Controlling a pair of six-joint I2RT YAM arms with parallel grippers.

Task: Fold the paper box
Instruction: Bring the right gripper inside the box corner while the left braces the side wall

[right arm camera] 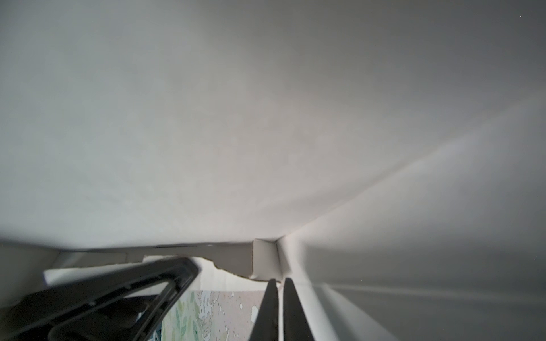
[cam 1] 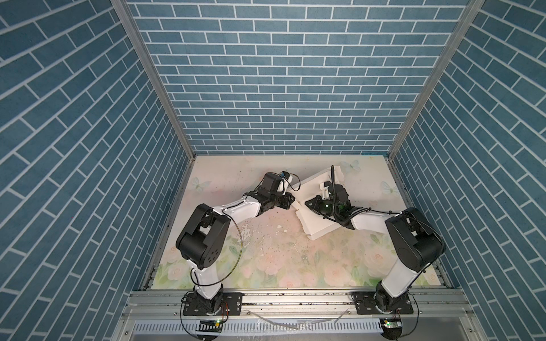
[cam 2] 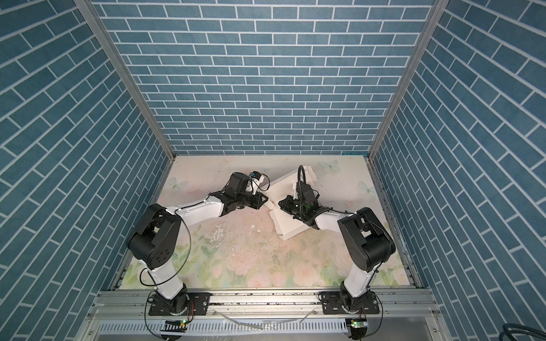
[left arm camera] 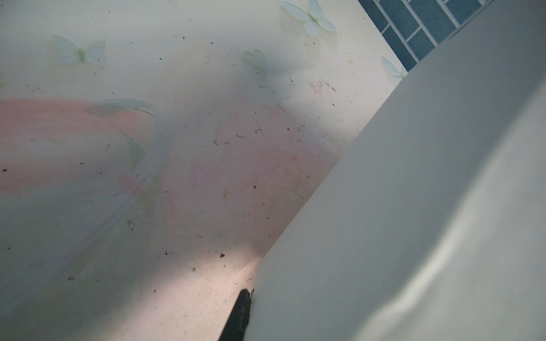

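The flowered worktop (cam 1: pixel 266 259) carries everything, its print scuffed and speckled with dark marks. The paper box (cam 1: pixel 317 227), white and partly raised into walls, sits askew directly beneath the right claw (cam 1: pixel 307 204) and reaches from there past it toward the back wall; its left side meets the left claw (cam 1: pixel 293 203), so the two claws face each other across that side, close together.

In the right wrist view the right claw (right arm camera: pixel 280 283) is pinched closed on a thin upright cardboard edge of the box, a sliver of white showing between the two dark fingers (right arm camera: pixel 270 304).

In the left wrist view one black finger (left arm camera: pixel 240 313) of the left claw lies against the outside of a box wall. Cardboard hides its partner, so I cannot tell whether this claw grips the wall or only touches it.

A few small white scraps (cam 1: pixel 279 226) lie on the worktop on the base side of both claws, apart from the box.
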